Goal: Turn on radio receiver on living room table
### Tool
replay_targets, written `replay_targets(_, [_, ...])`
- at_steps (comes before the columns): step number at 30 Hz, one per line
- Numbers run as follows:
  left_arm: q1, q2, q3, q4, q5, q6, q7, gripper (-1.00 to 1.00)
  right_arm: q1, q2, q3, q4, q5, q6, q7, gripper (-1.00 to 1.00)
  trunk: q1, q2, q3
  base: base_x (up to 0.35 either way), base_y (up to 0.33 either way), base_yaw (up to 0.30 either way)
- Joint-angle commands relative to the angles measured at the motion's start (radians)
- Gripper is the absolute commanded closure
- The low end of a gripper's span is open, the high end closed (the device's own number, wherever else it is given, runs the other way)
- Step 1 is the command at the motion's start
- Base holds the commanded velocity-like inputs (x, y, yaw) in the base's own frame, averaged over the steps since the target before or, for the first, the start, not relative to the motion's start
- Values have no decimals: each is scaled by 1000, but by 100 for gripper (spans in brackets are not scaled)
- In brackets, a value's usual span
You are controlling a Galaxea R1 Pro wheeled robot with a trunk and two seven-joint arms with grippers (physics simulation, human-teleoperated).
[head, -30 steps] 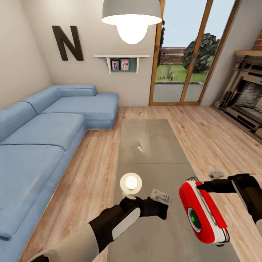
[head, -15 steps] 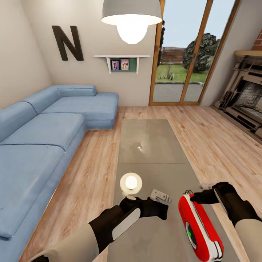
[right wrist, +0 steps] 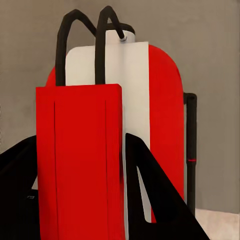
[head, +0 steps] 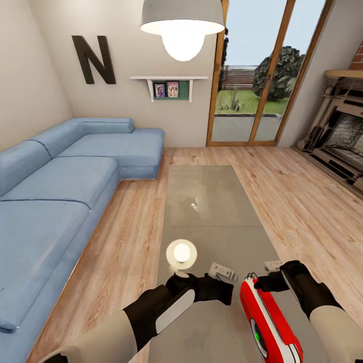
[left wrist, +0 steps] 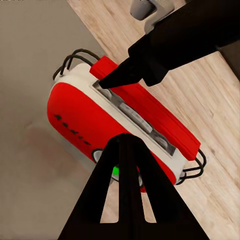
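Radio (head: 267,322) held above table (head: 212,201) near edge, pinched at top end by right gripper (head: 259,284), its green light already on; left gripper (head: 222,275) just beside, pressed together, idle.

I'm looking down from the head along the table (head: 212,201). My left wrist camera is hovering near the radio receiver (left wrist: 115,125); my right one is pressing close on it (right wrist: 120,150).
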Motion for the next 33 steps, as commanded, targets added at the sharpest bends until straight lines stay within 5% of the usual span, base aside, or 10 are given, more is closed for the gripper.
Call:
replay_targets(1, [0, 0, 0, 0, 0, 0, 0, 100, 0, 1, 0, 0, 1, 0, 0, 100, 0, 0, 0, 0, 0, 0])
replay_targets(33, [0, 0, -2, 11, 3, -2, 3, 100, 0, 28, 0, 124, 2, -108, 0, 100, 0, 0, 0, 0, 0, 0])
